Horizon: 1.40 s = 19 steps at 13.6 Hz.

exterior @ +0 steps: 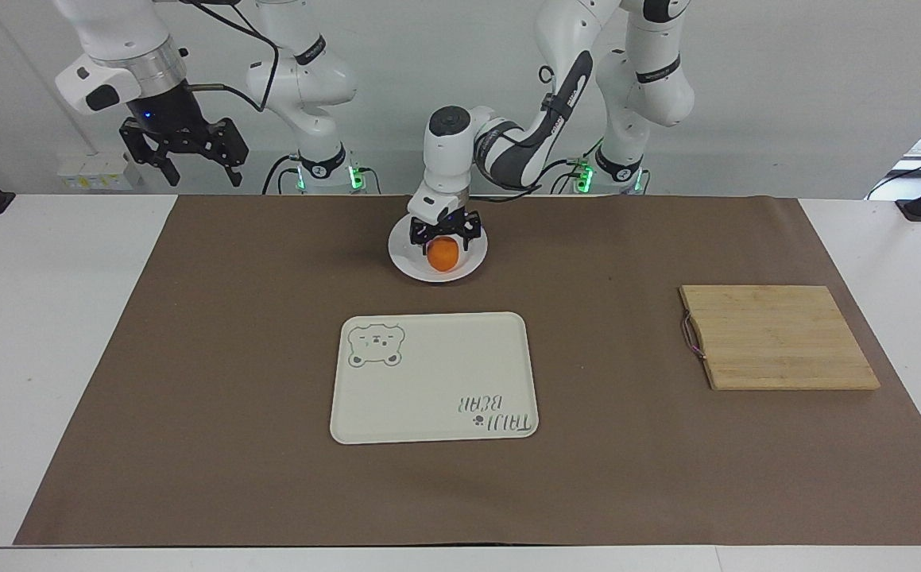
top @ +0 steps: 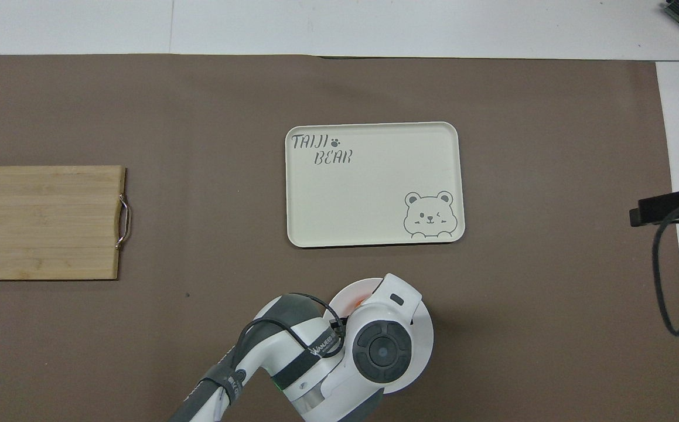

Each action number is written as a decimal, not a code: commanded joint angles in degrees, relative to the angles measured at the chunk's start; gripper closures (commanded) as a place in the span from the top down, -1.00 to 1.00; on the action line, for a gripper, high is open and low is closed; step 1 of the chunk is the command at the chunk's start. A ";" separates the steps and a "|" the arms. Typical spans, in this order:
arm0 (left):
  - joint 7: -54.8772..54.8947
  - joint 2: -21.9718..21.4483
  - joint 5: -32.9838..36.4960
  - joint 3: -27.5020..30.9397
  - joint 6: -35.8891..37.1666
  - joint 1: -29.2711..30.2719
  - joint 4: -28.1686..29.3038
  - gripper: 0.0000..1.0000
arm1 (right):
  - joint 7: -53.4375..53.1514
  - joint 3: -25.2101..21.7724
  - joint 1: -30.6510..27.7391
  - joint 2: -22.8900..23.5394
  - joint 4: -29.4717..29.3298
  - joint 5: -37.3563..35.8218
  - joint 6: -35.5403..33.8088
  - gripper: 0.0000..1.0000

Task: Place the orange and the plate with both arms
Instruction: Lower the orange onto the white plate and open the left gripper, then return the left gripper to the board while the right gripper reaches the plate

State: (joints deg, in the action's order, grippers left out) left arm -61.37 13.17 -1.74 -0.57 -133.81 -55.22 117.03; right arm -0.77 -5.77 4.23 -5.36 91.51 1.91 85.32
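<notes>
While orange [exterior: 443, 254] sits on plate [exterior: 416, 268], tray [exterior: 435, 376] lies farther out.

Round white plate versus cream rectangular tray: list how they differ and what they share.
The round glossy white plate is circular; the cream rectangular tray has rounded corners.
The plate is smaller than the tray.
The plate carries the small orange fruit; the tray holds nothing and shows a bear drawing and lettering.
The plate lies nearer to the robots than the tray.
Both are pale, shallow, rimmed and lie flat on the brown mat.
</notes>
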 commanded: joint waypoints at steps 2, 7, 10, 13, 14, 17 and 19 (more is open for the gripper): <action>0.80 -4.90 0.42 1.09 3.80 4.04 -0.91 1.00 | 1.65 -0.03 -0.72 -1.14 5.16 5.72 1.25 1.00; 17.56 -9.04 0.42 1.18 14.34 15.38 -5.31 1.00 | 5.77 -0.03 -0.19 -3.33 18.58 18.46 7.48 1.00; 30.30 -10.88 -0.02 1.18 20.32 23.99 -8.21 1.00 | 12.26 0.06 0.07 -5.09 31.06 25.14 13.89 1.00; 36.57 -11.06 -0.19 1.27 24.98 30.32 -11.98 1.00 | 18.35 -0.03 0.07 -5.01 39.52 33.58 17.94 1.00; 38.76 -10.97 -0.28 1.27 26.30 32.52 -13.48 1.00 | 18.35 0.06 0.16 -4.92 40.84 34.73 18.56 1.00; 42.10 -10.89 -0.54 1.27 30.27 40.60 -17.79 1.00 | 25.36 0.15 1.03 -4.57 48.56 42.71 23.72 1.00; 48.41 -10.97 -1.07 1.44 32.10 44.56 -19.29 1.00 | 27.57 0.15 3.14 -4.48 52.70 47.46 26.99 1.00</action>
State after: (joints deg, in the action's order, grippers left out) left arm -17.81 2.06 -1.80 1.49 -104.77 -14.34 99.82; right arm 23.81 -5.74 5.77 -7.71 138.68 44.85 108.54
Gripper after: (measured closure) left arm 0.000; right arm 0.000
